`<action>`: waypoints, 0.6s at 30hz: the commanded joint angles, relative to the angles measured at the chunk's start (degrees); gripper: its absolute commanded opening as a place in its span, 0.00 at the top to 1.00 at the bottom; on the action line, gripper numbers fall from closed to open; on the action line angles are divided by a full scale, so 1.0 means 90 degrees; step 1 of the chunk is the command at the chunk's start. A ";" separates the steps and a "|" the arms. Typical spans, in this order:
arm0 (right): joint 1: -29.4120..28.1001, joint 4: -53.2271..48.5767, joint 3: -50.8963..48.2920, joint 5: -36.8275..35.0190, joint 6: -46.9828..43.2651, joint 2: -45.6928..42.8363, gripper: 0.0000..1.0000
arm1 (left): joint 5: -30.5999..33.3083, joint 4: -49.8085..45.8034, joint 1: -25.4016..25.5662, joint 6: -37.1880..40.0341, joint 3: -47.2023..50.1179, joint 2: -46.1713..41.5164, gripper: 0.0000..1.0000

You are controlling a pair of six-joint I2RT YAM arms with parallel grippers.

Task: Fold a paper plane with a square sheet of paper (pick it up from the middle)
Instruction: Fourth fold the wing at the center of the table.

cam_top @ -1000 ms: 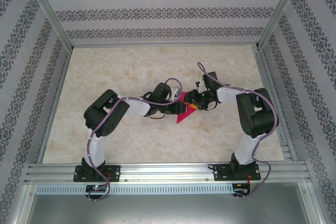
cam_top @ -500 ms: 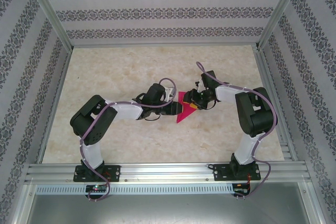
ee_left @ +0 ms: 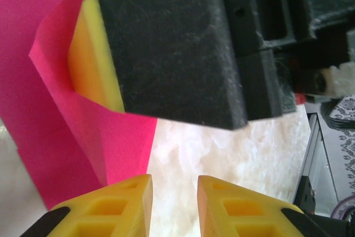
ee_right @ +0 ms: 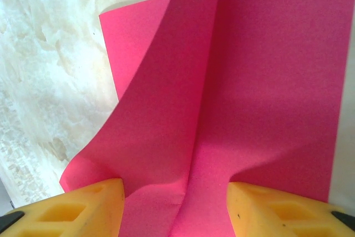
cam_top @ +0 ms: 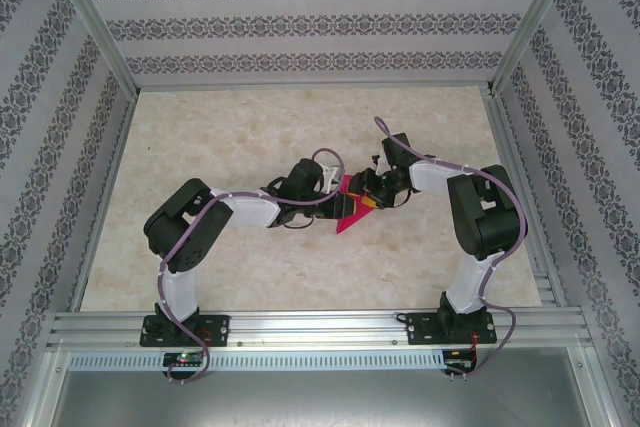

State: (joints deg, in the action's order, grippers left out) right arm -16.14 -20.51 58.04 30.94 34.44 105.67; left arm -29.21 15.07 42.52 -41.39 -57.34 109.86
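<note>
Enclosure: I see grey-patterned wallpaper panels on the left, far and right sides, with a silver aluminium frame rail along the near edge.
Desk: a beige marbled flat desk carries everything; both arm bases sit at its near edge.
Left arm: my black-and-white left arm bends from the near left in toward the middle of the desk.
Right arm: my black-and-white right arm rises at the near right and reaches left to the same spot.
Paper: the thin magenta-pink square sheet of paper lies at the middle of the desk, between the two end effectors. It is partly folded: in the right wrist view one flap stands up along a crease while the rest lies flat.
Right end effector: its yellow fingers stand well apart with the raised crease running between them, so I read no clamp on the sheet. From the left wrist view, one black finger with a yellow pad presses into the sheet, which curls around it.
Left end effector: just left of the sheet, its yellow fingertips are a little apart with bare desk showing in the gap, gripping nothing.
</note>
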 commanded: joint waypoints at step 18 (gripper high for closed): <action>-0.0013 -0.0638 -0.0083 -0.1423 -0.0189 0.0622 0.51 | 0.0665 -0.0563 0.0052 0.0087 -0.0220 0.0301 0.85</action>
State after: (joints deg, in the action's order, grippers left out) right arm -16.40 -22.57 59.27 29.45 34.35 106.39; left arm -24.47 11.66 42.52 -41.19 -57.71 111.20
